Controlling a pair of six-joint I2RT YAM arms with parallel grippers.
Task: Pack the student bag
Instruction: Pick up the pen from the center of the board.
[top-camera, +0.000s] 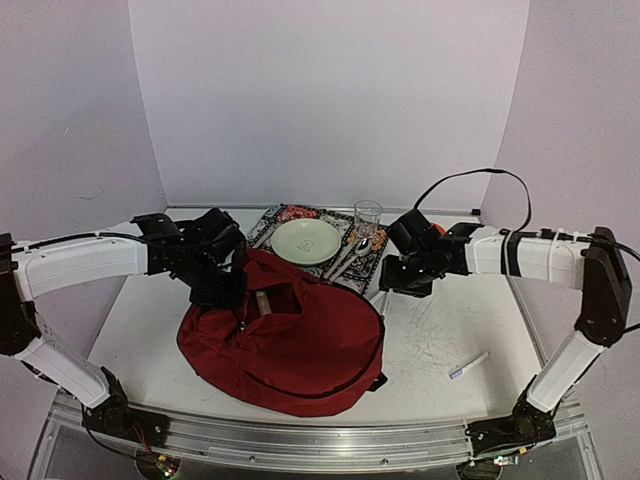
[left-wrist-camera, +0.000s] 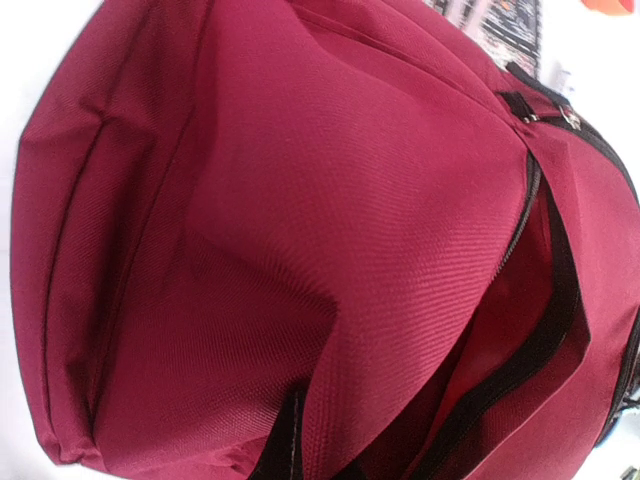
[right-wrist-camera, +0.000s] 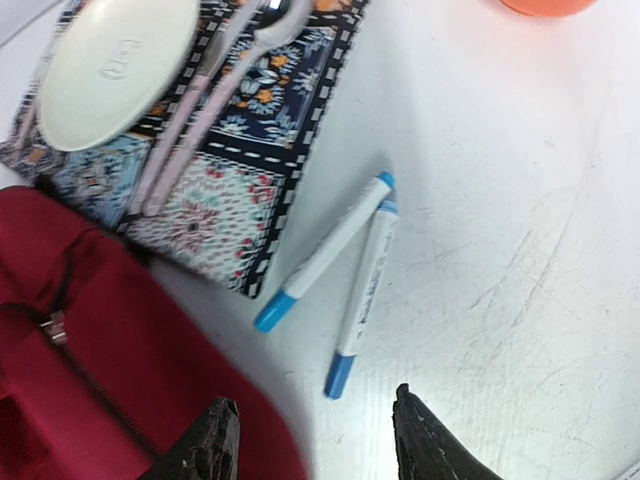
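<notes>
Near: bag (top-camera: 290, 350) front-centre on table (top-camera: 440, 330); soft dark-red fabric, floppy, rounded, black zip open, mouth gaping. Lone pen (top-camera: 468, 365) lies well apart, front right. At rim, left gripper (top-camera: 218, 285) clamped tight, apparently pinching fabric to hold mouth up. Step, likely: fetching next item. Further back, right gripper (right-wrist-camera: 312, 445) half spread, empty, above two markers (right-wrist-camera: 330, 250): slim, hard, white barrels, blue caps, touching at one end. Next move needs straddling one marker without nudging its twin. Beyond: patterned cloth mat (right-wrist-camera: 230, 190), smooth pale plate (right-wrist-camera: 115, 70), clear glass (top-camera: 367, 215).

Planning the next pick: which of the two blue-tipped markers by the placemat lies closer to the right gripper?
The steeper marker, its lower blue end pointing toward the right gripper; the slanted marker lies beyond it, nearer the placemat.
</notes>
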